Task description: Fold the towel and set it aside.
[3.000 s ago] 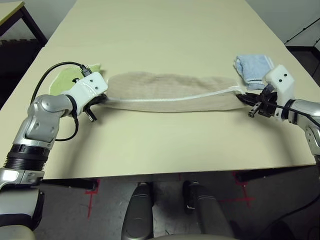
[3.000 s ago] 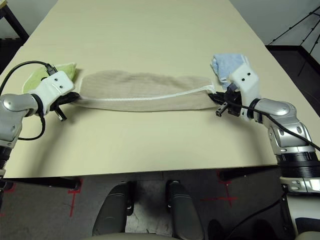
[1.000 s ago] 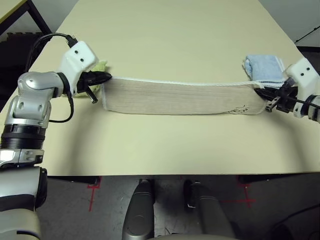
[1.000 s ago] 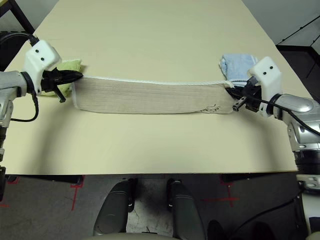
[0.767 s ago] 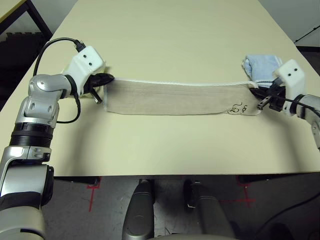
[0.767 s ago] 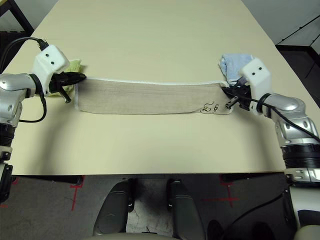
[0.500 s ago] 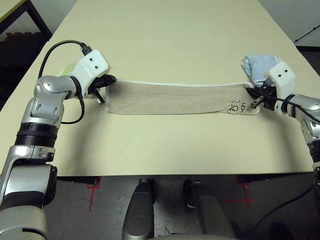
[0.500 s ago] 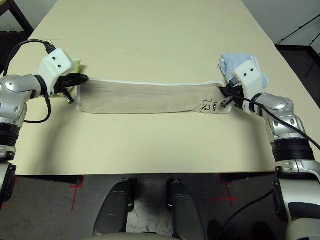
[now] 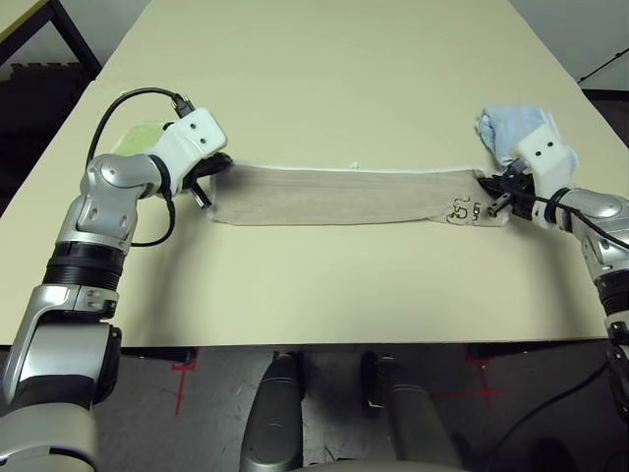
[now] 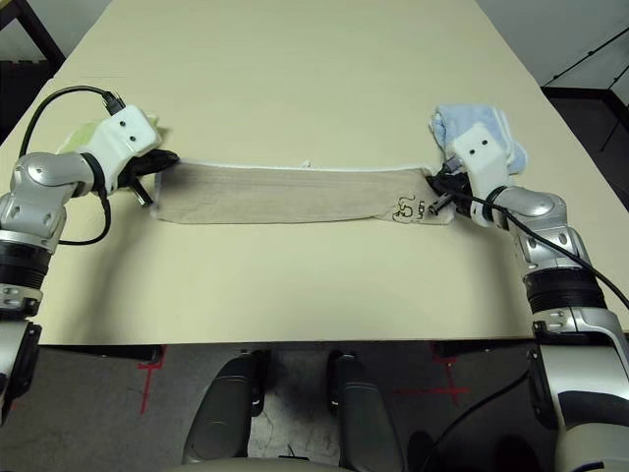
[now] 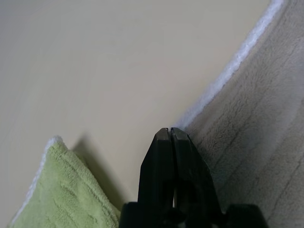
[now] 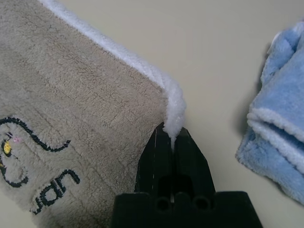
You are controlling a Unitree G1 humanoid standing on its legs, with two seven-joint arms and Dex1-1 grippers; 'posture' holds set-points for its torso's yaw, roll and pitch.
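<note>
Towel (image 9: pixel 339 195) lies on the table (image 9: pixel 324 88) as a long folded strip. Right claw (image 12: pixel 173 137) pinches its white-trimmed far-right corner; left claw (image 11: pixel 169 137), pressed together, sits at the far-left corner, grip unclear. Folding shorter and setting aside remain.

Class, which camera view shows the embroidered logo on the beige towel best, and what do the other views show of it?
The right wrist view: the logo appears large, stitching legible. Both eye views show it as a tiny dark mark near the right gripper. The left wrist view shows plain towel only.
</note>
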